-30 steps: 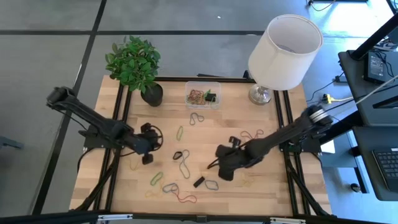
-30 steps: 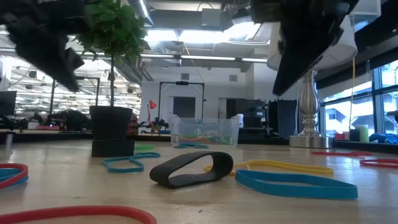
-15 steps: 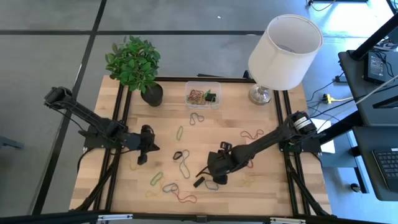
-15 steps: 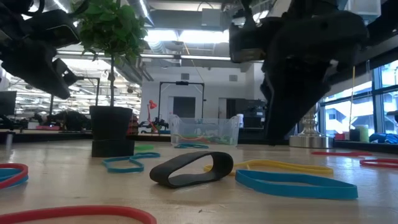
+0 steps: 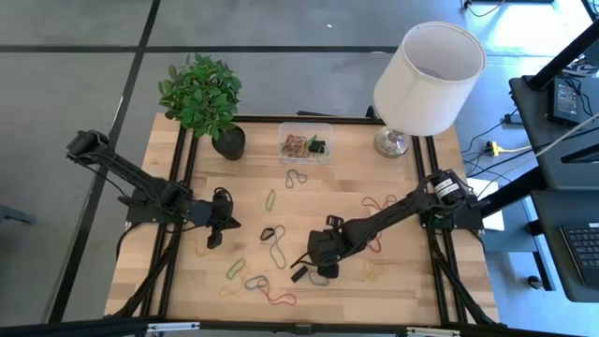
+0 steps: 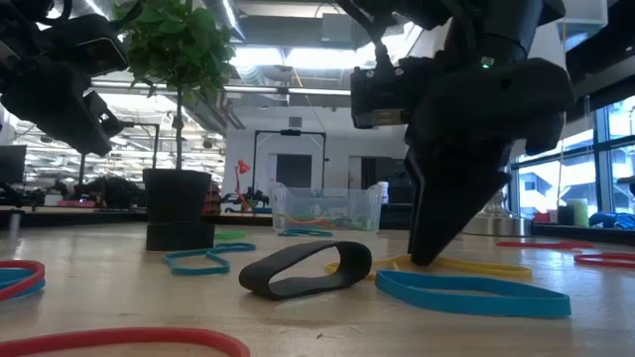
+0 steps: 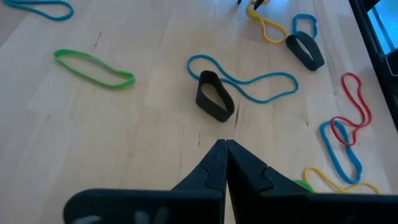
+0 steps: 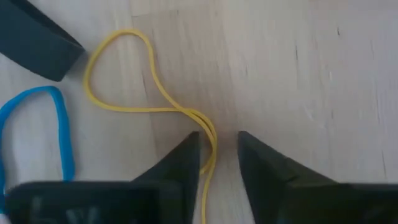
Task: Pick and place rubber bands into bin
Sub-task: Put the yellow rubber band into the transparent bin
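Down near the middle of the front half of the wooden table (image 5: 393,281), the right claw (image 8: 216,155) is lowered to the surface with its two dark fingers (image 8: 180,165) a narrow gap apart, straddling a thin yellow rubber band (image 8: 130,93) that lies flat on the wood. The band passes between the fingers, which have not closed onto it. Just beside it lie a thin blue rubber band (image 8: 37,137) and a wide black rubber band (image 6: 303,268), which stands on its edge in the low view.

Toward the left edge of the table, the left claw (image 7: 225,158) hovers with its fingers pressed together, holding nothing. Ahead of it sit another wide black rubber band (image 7: 214,96), a long blue loop (image 7: 249,81) and a green band (image 7: 93,67).

More coloured bands are scattered across the front half of the table. At the middle of the back edge stands the small clear plastic rectangular bin (image 5: 305,143), with several bands already inside. It sits between a black potted green plant (image 5: 201,94) and a white-shaded table lamp (image 5: 429,65).
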Robot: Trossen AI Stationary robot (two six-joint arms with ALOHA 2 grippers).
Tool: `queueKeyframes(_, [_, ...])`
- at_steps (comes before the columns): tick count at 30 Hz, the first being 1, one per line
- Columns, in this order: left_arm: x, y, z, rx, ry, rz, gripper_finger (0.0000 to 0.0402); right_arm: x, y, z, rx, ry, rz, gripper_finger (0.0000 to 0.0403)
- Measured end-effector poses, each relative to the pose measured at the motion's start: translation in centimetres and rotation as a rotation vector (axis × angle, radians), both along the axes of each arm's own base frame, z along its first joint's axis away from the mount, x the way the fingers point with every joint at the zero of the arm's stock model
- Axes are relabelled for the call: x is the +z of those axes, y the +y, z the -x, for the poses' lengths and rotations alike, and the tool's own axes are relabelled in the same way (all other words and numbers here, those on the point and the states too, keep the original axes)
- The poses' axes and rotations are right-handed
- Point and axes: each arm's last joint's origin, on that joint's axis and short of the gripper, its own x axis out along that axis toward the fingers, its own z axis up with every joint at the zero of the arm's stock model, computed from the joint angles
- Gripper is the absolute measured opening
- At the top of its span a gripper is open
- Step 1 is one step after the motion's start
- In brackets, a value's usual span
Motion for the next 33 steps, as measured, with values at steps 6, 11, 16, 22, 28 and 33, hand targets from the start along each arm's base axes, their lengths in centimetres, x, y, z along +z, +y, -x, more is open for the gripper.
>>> queueKeyframes(6, [0.0, 0.0, 0.0, 0.009, -0.008, -0.004, 0.0002, 0.4, -0.3, 0.1, -0.058, 0.0, -0.022, 0.0012])
queueKeyframes(11, [0.2, 0.0, -0.2, 0.013, -0.031, 0.005, 0.0002, 2.5, -1.0, 0.3, -0.107, -0.017, -0.082, 0.0015])
queueKeyframes(16, [0.4, -0.1, -0.3, 0.017, -0.052, 0.013, 0.0002, 8.3, -3.0, 0.4, -0.091, -0.195, -0.082, 0.0004])
queueKeyframes(22, [0.8, -0.1, -0.6, 0.055, -0.108, 0.008, 0.0002, 14.7, -7.8, 1.7, -0.149, -0.407, -0.008, 0.0002])
queueKeyframes(28, [1.0, 0.0, -0.7, 0.086, -0.135, -0.004, 0.0002, 18.5, -13.9, 2.7, -0.195, -0.546, 0.117, 0.0002])
queueKeyframes(33, [1.0, 0.0, -0.7, 0.093, -0.143, -0.006, 0.0002, 19.5, -18.9, 2.0, -0.157, -0.571, 0.251, 0.0001])
